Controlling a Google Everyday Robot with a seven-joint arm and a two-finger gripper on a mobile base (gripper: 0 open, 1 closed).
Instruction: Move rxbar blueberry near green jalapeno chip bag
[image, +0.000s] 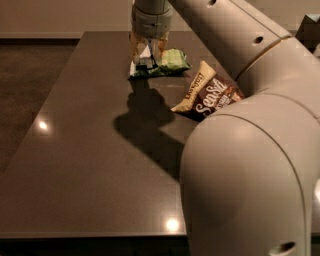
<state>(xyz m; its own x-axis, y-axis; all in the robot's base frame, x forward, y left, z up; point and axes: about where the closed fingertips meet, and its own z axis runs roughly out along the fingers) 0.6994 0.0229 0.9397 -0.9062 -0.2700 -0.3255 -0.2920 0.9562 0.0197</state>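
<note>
At the top centre of the frame the gripper (148, 55) hangs straight down from the pale arm (240, 45) over the far part of the dark table (85, 150). Its two fingers (135, 47) stand a narrow way apart and are closed on the rxbar blueberry (144, 64). The bar sits between their tips, on end and tilted, with its lower edge well above the tabletop. Behind and below the bar lies the green jalapeno chip bag (172, 61). Lower right of that, apart from both, lies the brown and cream chip bag (210, 92), partly hidden by the arm's big near joint.
</note>
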